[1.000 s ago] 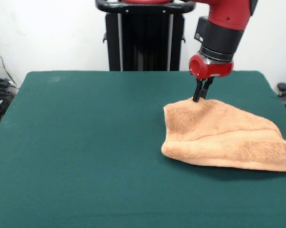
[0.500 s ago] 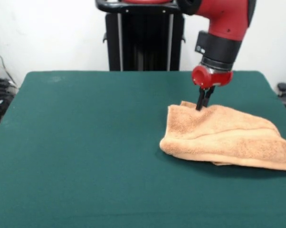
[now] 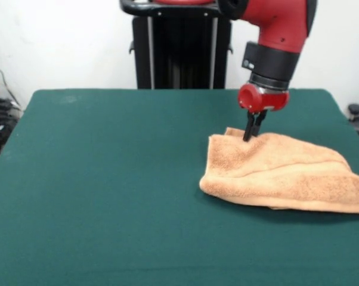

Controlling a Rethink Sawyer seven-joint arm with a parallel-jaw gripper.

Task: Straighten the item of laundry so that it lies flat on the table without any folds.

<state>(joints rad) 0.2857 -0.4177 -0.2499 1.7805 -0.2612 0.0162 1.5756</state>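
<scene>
Meanwhile the towel [image 3: 287,177] lay bunched and doubled over at about 3 o'clock on the green surface [image 3: 108,179], its right end running off the picture's edge. Compared with a second earlier, its far-left corner had been lowered and a small flap now showed just behind the pinch point; the near-left fold had slid slightly toward 9 o'clock. That suggested the cloth was only being tugged at one corner, and the folds were not yet opened, so the task seemed barely begun. The hand [image 3: 248,136] stood at the towel's 11 o'clock corner, its black fingers [image 3: 252,124] clenched close together on the cloth there, with the red arm [image 3: 275,36] rising above.
</scene>
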